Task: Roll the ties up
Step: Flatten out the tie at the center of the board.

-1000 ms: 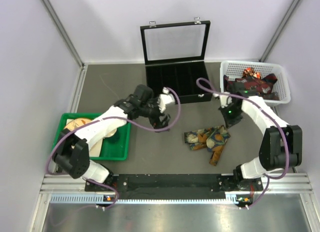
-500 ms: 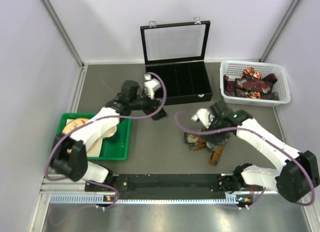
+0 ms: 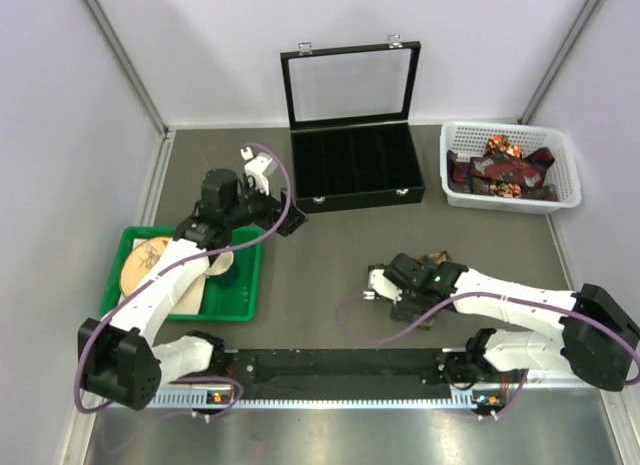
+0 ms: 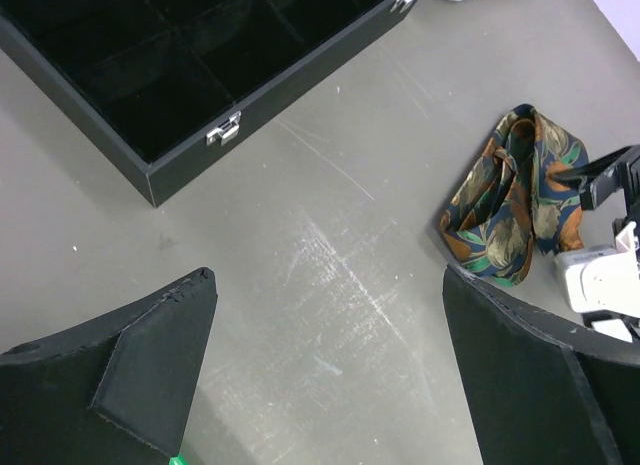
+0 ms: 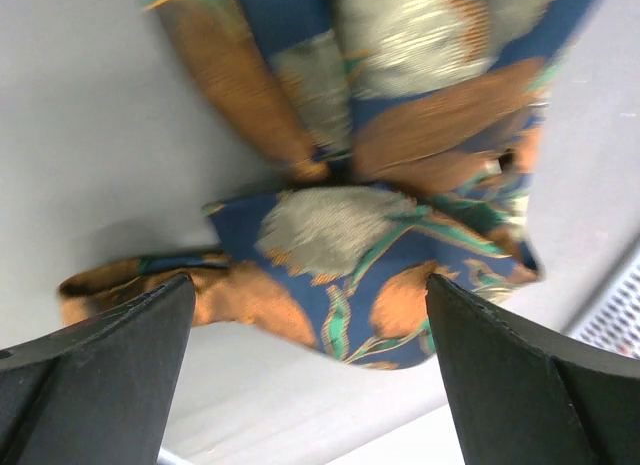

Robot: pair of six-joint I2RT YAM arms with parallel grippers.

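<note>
The loose tie is lying bunched up on the table, front and right of middle, with nothing rolled yet. More ties are heaped in the white basket. Over the last second the right gripper has been swung round over the loose one. Its jaws are spread wide either side of the fabric, nothing pinched. The left gripper has been pulled back beside the black case, wide open and empty. A grab is probably being lined up.
</note>
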